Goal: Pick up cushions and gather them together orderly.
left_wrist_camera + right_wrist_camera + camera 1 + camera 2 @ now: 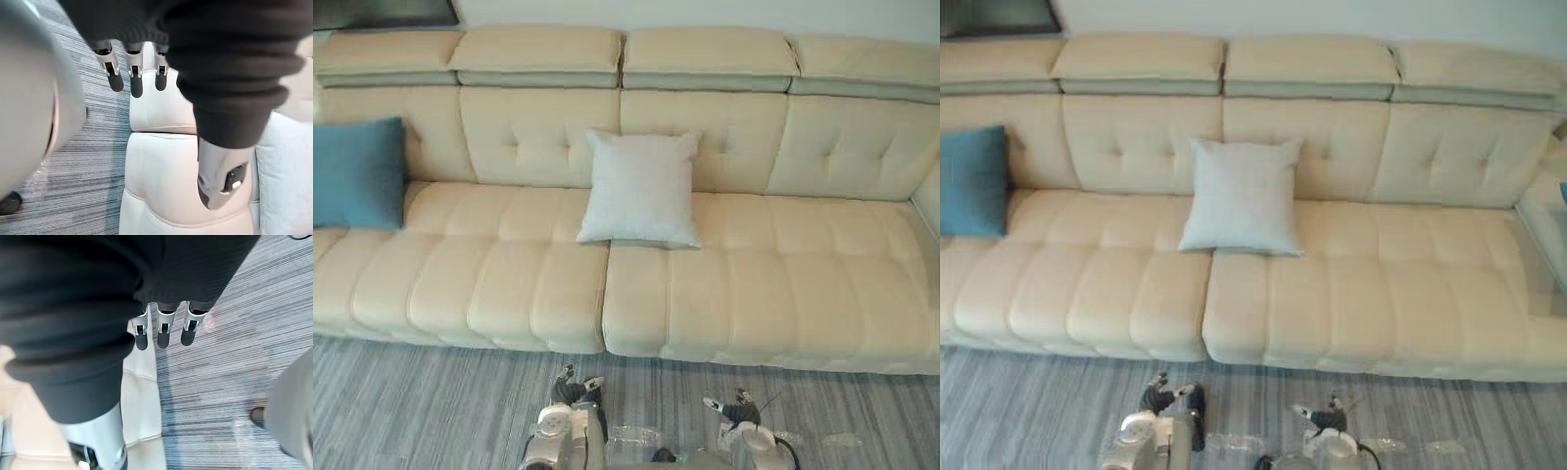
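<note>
Cushions sit well apart: blue cushion [357, 173] propped at the left end of the cream sofa [783, 284], white cushion [641, 188] leaning mid-backrest. Below, left hand [574, 391] and right hand [736, 408] hang over the grey floor [411, 401], fingers straight, empty.

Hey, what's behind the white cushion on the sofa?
The cream tufted backrest; the white cushion leans against it. The backrest's seam runs down behind the cushion and is covered there, so anything tucked behind cannot be seen.

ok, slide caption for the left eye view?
Left robot hand and right robot hand open above the floor; white cushion centred on sofa, blue cushion at its left end.
</note>
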`<state>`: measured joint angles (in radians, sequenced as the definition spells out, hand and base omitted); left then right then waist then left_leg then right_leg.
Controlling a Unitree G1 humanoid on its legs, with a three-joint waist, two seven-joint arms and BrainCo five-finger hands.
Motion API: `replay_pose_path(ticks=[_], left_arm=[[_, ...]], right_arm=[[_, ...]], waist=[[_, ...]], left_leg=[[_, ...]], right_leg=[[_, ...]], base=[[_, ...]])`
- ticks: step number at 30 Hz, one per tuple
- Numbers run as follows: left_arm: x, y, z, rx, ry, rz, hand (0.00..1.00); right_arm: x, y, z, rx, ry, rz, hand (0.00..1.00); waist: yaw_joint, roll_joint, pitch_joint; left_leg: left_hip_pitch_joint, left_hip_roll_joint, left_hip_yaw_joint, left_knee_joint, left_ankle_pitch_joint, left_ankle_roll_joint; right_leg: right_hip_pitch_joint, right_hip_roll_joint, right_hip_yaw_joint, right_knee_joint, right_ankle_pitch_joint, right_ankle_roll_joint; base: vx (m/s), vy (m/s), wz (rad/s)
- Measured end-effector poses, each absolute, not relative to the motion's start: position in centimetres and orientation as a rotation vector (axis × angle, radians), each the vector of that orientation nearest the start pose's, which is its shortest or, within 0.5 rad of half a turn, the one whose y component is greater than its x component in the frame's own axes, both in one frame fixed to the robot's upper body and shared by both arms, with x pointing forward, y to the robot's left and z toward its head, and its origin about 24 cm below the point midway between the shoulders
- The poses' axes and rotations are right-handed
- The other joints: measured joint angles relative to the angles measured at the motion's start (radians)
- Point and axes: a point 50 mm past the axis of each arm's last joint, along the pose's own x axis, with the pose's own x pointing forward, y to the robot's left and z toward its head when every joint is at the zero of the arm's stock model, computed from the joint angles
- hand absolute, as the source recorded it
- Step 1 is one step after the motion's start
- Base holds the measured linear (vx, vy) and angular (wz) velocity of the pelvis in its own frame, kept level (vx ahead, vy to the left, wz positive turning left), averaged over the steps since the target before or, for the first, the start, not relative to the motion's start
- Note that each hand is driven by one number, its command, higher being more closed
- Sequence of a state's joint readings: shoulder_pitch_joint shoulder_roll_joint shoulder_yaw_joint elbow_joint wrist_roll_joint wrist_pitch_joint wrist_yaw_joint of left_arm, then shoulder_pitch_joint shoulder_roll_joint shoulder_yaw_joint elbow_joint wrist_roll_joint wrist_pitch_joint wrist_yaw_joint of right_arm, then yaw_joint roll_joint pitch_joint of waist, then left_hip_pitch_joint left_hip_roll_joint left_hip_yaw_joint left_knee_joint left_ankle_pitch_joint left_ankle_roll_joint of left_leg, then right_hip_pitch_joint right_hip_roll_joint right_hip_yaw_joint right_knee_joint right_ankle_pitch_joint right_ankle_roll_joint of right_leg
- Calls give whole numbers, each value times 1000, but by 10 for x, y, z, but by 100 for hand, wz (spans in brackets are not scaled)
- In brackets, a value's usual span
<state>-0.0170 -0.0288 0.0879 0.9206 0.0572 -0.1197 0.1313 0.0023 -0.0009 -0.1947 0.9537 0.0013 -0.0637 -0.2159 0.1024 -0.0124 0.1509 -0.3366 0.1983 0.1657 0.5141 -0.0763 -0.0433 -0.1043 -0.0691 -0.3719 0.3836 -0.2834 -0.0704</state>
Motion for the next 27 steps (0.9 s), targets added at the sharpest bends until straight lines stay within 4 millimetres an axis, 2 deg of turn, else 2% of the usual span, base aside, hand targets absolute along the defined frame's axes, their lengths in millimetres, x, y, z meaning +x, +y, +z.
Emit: replay_pose_path(ticks=[1, 2, 3, 4, 5, 6, 7, 8, 10, 11, 14, 18, 21, 23, 24, 25, 26, 27], left_arm=[[166, 157, -131, 42, 789, 163, 0], [165, 157, -132, 41, 792, 165, 0], [159, 158, -135, 41, 810, 169, 0], [157, 159, -136, 40, 818, 171, 0], [151, 160, -138, 41, 836, 175, 0], [151, 160, -139, 44, 839, 175, 0], [142, 171, -144, 72, 882, 185, 0], [140, 173, -145, 79, 895, 188, 0], [131, 177, -150, 91, 938, 189, 0], [130, 177, -150, 94, 942, 188, 0], [122, 181, -153, 108, 970, 189, 0], [117, 185, -155, 118, 991, 194, 0], [121, 185, -153, 118, 977, 192, 0], [125, 186, -152, 121, 967, 191, 0], [127, 188, -151, 126, 963, 192, 0], [128, 188, -151, 128, 961, 191, 0], [129, 188, -151, 128, 959, 191, 0], [129, 189, -150, 131, 957, 192, 0]], right_arm=[[144, -189, -141, -10, 899, -386, 0], [144, -189, -141, -10, 901, -387, 0], [139, -190, -143, -2, 911, -397, 0], [137, -192, -144, 1, 917, -408, 0], [134, -193, -145, 11, 928, -421, 0], [133, -189, -147, 19, 939, -416, 0], [128, -184, -150, 33, 968, -401, 0], [127, -185, -150, 32, 968, -401, 0], [120, -193, -152, 17, 984, -416, 0], [118, -195, -152, 20, 989, -427, 0], [113, -201, -154, 23, 1008, -453, 0], [113, -201, -155, 23, 1016, -451, 0], [125, -201, -151, 27, 987, -446, 0], [136, -202, -148, 25, 960, -440, 0], [147, -201, -144, 15, 934, -423, 0], [147, -202, -144, 12, 934, -425, 0], [147, -203, -144, 10, 936, -425, 0], [145, -206, -144, 2, 944, -428, 0]], waist=[[-1, 2, 2], [-2, 1, 2], [-8, 16, -8], [-10, 17, -13], [-11, 28, -26], [-11, 17, -26], [-32, 6, -47], [-42, 2, -52], [-55, 18, -66], [-55, 15, -73], [-55, 28, -72], [-54, 32, -71], [-52, 28, -57], [-53, 29, -40], [-54, 33, -18], [-60, 46, -10], [-62, 49, -9], [-61, 43, -11]], left_leg=[[30, 12, -30, 62, -63, -15], [39, 14, -37, 71, -78, -19], [104, 12, -87, 73, -156, -46], [130, 2, -99, 41, -178, -59], [185, -13, -122, -87, -225, -94], [189, -21, -111, -96, -218, -84], [214, -57, -88, -184, -175, -63], [228, -65, -86, -201, -167, -60], [237, -88, -78, -221, -150, -43], [236, -93, -74, -225, -148, -40], [254, -121, -69, -235, -137, -23], [273, -129, -68, -252, -137, -23], [264, -117, -29, -246, -151, -19], [244, -98, 21, -199, -194, -18], [227, -71, 62, -155, -223, -14], [225, -43, 109, -159, -219, -14], [228, -32, 125, -161, -217, -15], [243, -11, 178, -160, -217, -16]], right_leg=[[-8, -4, 6, -3, 13, 8], [-11, -4, 8, -4, 15, 10], [-25, -5, 26, -2, 24, 24], [-35, -5, 31, -2, 25, 39], [-50, 1, 53, 0, 39, 58], [-56, -7, 63, -1, 44, 61], [-47, -21, 102, -72, 104, 88], [-32, -20, 108, -105, 123, 93], [4, -23, 118, -200, 190, 104], [4, -25, 121, -216, 200, 105], [43, -29, 144, -292, 252, 119], [58, -26, 168, -333, 277, 121], [-3, -12, 233, -310, 284, 116], [-57, 7, 278, -271, 282, 113], [-83, 11, 260, -263, 261, 81], [-90, -22, 124, -238, 243, 37], [-92, -35, 77, -230, 238, 27], [-95, -93, -104, -207, 217, -3]], base=[[-212, 121, 5], [-180, 228, -5], [-132, 211, -9], [-166, 310, -25], [-77, 167, -23], [-82, 199, -31], [-45, 165, -18], [-45, 210, -19], [-16, 150, -9], [11, 152, -12], [53, 121, -15], [29, 40, -24], [-38, -2, -67], [-80, 3, -101], [-77, 13, -107], [-31, -13, -102], [39, -47, -100], [143, -86, -117]])
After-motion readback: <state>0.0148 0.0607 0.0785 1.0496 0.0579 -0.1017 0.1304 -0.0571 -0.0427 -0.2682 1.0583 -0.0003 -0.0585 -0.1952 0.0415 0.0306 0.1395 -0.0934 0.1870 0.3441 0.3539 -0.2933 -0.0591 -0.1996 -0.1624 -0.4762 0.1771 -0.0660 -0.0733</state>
